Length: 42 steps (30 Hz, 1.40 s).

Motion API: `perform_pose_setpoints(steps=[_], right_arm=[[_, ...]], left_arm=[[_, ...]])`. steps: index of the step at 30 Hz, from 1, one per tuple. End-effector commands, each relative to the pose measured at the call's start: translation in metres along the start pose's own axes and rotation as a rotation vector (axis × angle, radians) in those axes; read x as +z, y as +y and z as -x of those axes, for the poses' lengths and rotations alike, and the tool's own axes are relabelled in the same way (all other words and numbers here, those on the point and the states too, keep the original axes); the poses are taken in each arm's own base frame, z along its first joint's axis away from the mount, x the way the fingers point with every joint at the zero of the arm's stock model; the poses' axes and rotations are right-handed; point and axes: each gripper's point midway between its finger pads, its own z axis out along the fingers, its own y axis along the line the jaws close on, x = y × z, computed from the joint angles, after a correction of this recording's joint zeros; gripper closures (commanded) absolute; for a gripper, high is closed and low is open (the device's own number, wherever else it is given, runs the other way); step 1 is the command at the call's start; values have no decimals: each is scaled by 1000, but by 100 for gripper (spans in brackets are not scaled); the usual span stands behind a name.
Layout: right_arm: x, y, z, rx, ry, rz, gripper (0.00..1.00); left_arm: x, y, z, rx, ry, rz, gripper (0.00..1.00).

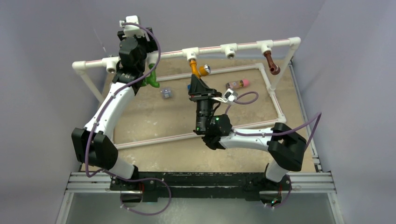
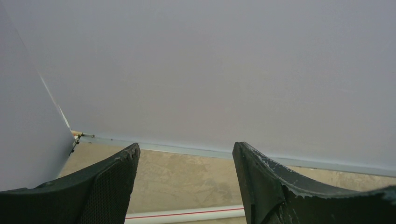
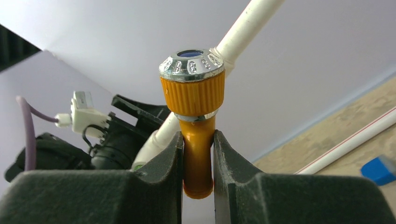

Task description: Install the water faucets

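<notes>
rail [image 1: 247, 45]: far side, above the table [image 1: 154, 116]
left faucet [image 1: 152, 79]: below rail, left part
middle faucet [image 1: 195, 68]: under rail's middle
right faucet [image 1: 271, 64]: under rail, right part
cylinder [image 1: 237, 84]: on table, between the last two faucets

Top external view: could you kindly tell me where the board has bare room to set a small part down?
Free: middle-left of the board, between the left arm, the small cube and the right arm. Crowded: the far side, with green faucet, orange faucet in the right end effector, and pink-and-brown cylinder.
</notes>
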Motion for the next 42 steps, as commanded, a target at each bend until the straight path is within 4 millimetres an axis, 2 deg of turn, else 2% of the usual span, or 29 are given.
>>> perform_pose_setpoints(steps=[1,6,13,16,31,38,42], right_arm=[[12,-1,-4,233,-19,-41,100],[12,11,-5,434,2,-30,100],[15,29,-17,650,80,-52,100],[15,26,-24,739,112,-94,100],[16,19,-14,1022,137,-134,100],[15,16,-21,1050,165,-139,100],[14,13,-26,1030,172,-144,77]], left_arm=[[-25,-13,-118,100,384,-83,28],[-25,-13,-120,100,388,-85,28],[-25,-12,-118,100,384,-84,28],[-26,-13,-117,99,381,-86,28],[-28,-11,-110,104,364,-85,28],[-28,-12,-109,102,362,-90,28],[-28,-12,-109,102,363,-89,28]])
